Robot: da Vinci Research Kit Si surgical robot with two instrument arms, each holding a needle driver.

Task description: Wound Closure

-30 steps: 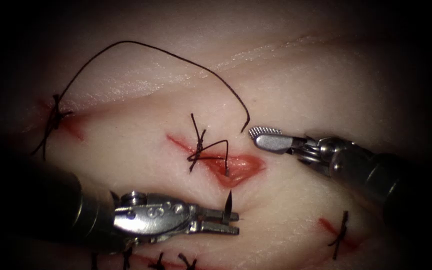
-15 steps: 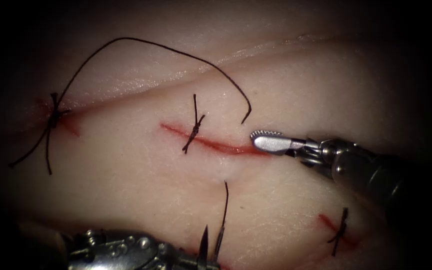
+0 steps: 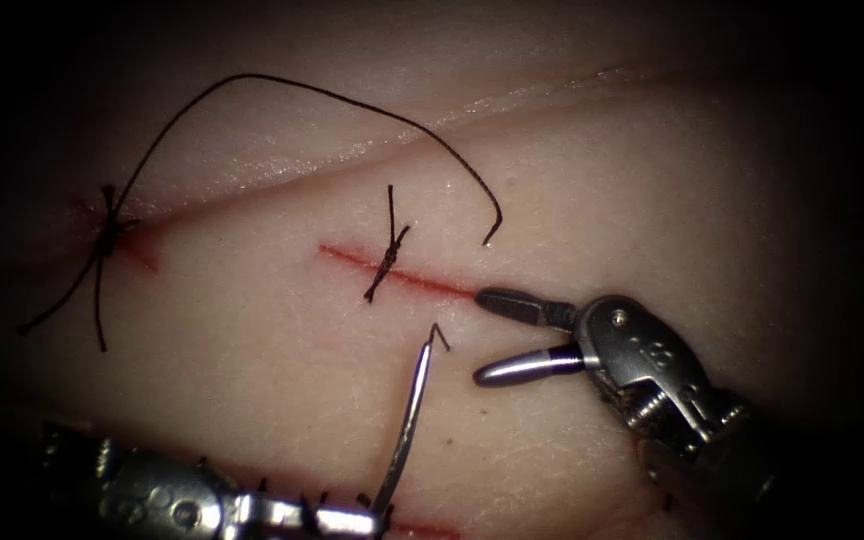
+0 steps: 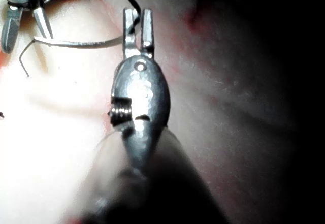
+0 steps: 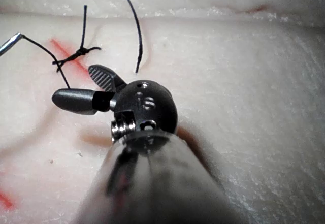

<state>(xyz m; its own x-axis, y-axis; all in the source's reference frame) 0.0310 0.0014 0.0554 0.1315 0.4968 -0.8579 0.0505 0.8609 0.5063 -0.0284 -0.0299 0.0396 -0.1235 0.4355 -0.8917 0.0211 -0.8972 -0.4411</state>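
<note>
The left tool (image 3: 372, 518) has its jaws clamped on the needle (image 3: 407, 425) near its pointed end, low in the endoscope view below the cut (image 3: 402, 278). The needle is clear of the tissue (image 3: 652, 200), its curve rising toward the cut, with thread (image 3: 439, 335) trailing from its swaged end. The right tool (image 3: 492, 335) sits just right of the cut's right end, jaws apart and holding nothing; its upper jaw lies at the end of the cut. One knotted stitch (image 3: 389, 255) crosses the cut, whose edges lie together as a thin red line. A loose thread tail (image 3: 352, 105) arcs above from another stitch (image 3: 107, 235) at the left. Judging by this, closure is partly done; the stretch right of the knot has no tied stitch
</note>
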